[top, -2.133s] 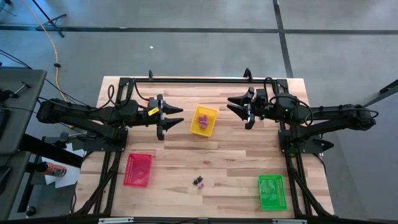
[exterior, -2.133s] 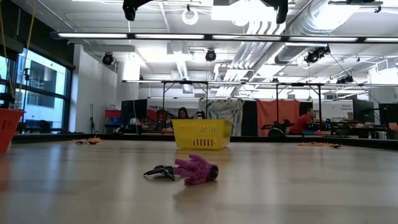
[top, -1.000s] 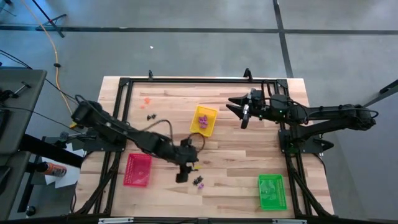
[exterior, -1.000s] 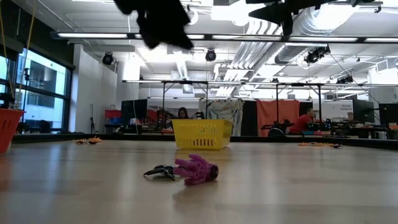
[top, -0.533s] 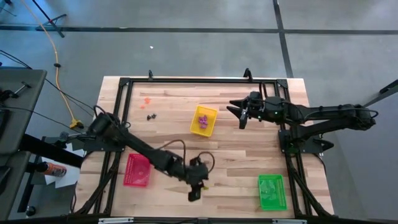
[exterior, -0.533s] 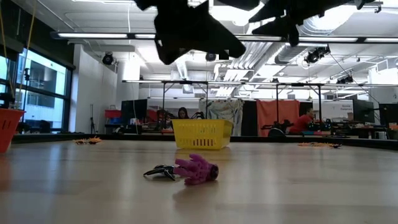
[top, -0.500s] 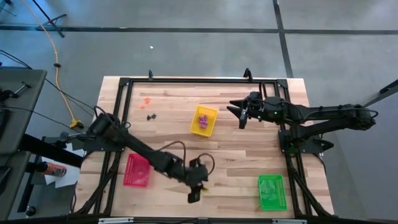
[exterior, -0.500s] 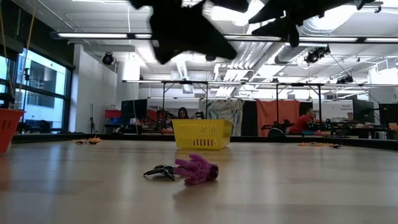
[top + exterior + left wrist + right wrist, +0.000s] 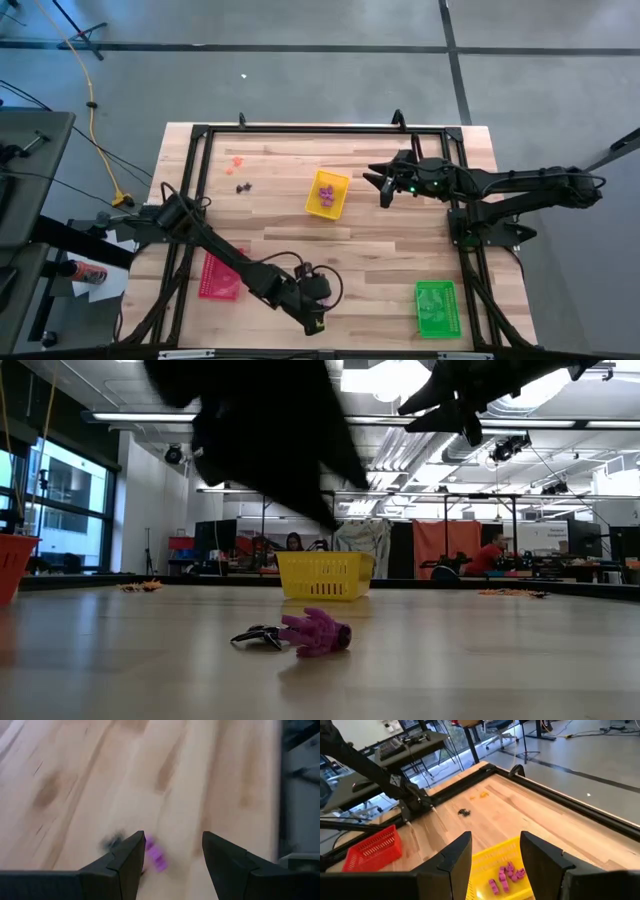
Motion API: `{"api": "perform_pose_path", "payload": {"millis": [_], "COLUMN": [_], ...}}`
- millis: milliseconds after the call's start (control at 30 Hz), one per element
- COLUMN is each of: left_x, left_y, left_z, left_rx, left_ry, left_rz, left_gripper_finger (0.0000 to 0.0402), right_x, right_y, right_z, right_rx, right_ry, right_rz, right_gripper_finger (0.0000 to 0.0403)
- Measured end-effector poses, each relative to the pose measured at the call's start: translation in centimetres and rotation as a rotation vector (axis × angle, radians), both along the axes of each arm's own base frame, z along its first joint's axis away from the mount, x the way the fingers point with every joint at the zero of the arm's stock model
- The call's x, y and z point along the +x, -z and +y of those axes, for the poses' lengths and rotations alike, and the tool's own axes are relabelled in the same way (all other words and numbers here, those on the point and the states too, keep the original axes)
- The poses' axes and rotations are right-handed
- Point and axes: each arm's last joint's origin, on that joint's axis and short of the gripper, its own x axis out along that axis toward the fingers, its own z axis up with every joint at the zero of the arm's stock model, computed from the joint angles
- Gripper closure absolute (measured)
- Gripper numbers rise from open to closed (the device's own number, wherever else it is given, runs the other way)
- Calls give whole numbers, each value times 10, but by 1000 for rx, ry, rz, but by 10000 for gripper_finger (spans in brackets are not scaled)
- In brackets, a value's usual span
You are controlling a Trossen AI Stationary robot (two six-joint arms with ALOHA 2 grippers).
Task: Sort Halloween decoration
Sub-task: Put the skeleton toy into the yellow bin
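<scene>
Hovering our open left gripper [image 9: 172, 851] over the tiny purple plastic trinket [image 9: 156, 856] beside the small black trinket [image 9: 111, 841]; we risk grabbing both together.

A pale wooden tabletop [image 9: 370, 255] carries 3 mesh trays: a yellow tray [image 9: 327, 193] near the middle, a red tray [image 9: 219, 275] toward the left front, and a green tray [image 9: 435, 307] at the right front. A black frame [image 9: 300, 129] borders the back edge.
</scene>
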Motion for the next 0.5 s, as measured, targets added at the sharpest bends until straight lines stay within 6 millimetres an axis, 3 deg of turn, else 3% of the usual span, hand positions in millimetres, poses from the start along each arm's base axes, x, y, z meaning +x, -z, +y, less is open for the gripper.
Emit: {"api": "perform_pose_path", "payload": {"millis": [500], "left_x": [4], "left_y": [23], "left_z": [-1], "left_rx": [50], "left_ry": [-2], "left_rz": [25], "left_gripper_finger": [213], "right_x": [-1], "right_y": [2], "right_z": [0], "right_rx": [-26], "right_ry": [0], "right_rz": [37], "right_gripper_finger": [240]}}
